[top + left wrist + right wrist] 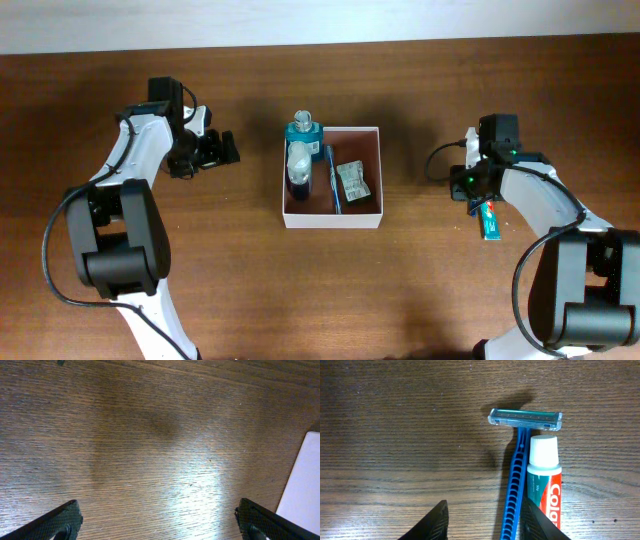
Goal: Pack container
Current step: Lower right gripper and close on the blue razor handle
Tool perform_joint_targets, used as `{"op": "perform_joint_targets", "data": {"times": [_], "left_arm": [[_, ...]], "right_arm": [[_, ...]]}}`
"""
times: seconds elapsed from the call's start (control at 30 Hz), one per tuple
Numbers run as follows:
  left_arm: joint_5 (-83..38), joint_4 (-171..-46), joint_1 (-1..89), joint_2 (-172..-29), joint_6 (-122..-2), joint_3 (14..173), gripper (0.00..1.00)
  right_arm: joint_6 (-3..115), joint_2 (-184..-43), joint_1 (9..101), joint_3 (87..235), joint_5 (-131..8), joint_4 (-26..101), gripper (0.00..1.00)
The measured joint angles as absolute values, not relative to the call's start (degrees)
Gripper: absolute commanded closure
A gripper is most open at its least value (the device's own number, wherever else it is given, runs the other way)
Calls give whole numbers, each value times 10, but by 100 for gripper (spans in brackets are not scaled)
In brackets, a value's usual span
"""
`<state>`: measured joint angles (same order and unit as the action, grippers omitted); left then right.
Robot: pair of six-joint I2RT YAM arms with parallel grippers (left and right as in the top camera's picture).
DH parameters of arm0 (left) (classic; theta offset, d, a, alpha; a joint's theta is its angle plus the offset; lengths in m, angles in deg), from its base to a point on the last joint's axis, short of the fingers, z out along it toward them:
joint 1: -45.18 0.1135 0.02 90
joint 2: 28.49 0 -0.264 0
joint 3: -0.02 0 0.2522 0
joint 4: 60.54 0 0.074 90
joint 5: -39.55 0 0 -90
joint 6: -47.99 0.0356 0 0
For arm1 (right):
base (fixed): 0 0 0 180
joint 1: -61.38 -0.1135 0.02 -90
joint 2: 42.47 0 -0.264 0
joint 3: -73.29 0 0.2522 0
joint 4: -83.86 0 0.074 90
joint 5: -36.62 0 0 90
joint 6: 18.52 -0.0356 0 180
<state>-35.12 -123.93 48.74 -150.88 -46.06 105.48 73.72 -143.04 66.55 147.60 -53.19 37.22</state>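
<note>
The container (333, 222) is a square white-walled box with a reddish-brown inside at the table's middle. It holds a teal bottle (304, 128), a white and dark bottle (299, 165), a blue stick (333, 178) and a sachet (351, 179). My left gripper (222, 148) is open and empty over bare wood left of the box (157, 527). My right gripper (478, 195) is open, low over a blue razor (517, 475). The razor's handle lies between the fingers (485, 527), close to the right one. A toothpaste tube (544, 490) lies beside the razor.
The toothpaste tube also shows in the overhead view (489, 221), right of the container. The container's white wall (302, 485) shows at the right edge of the left wrist view. The wooden table (250, 290) ends at a pale strip along the far side.
</note>
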Motion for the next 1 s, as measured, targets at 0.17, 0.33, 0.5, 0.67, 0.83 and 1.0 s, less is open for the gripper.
{"op": "perform_joint_targets", "data": {"times": [0.17, 0.33, 0.5, 0.67, 0.83, 1.0], "left_arm": [[-351, -1239, 487, -1509, -461, 1055, 1], [-351, -1239, 487, -1509, -461, 1055, 1], [-351, -1239, 487, -1509, -461, 1055, 1], [-351, -1239, 488, -1509, -461, 1055, 0], [-351, -1239, 487, -1509, -461, 1055, 1], [-351, -1239, 488, -1509, -461, 1055, 1]], "right_arm": [[739, -1430, 665, 1476, -532, 372, 56], [740, -1430, 665, 1476, -532, 373, 53], [742, -1430, 665, 1476, -532, 374, 51], [743, -1430, 665, 1476, -532, 374, 51], [743, -1430, 665, 1475, -532, 374, 51], [743, -1431, 665, 1469, -532, 377, 51]]}}
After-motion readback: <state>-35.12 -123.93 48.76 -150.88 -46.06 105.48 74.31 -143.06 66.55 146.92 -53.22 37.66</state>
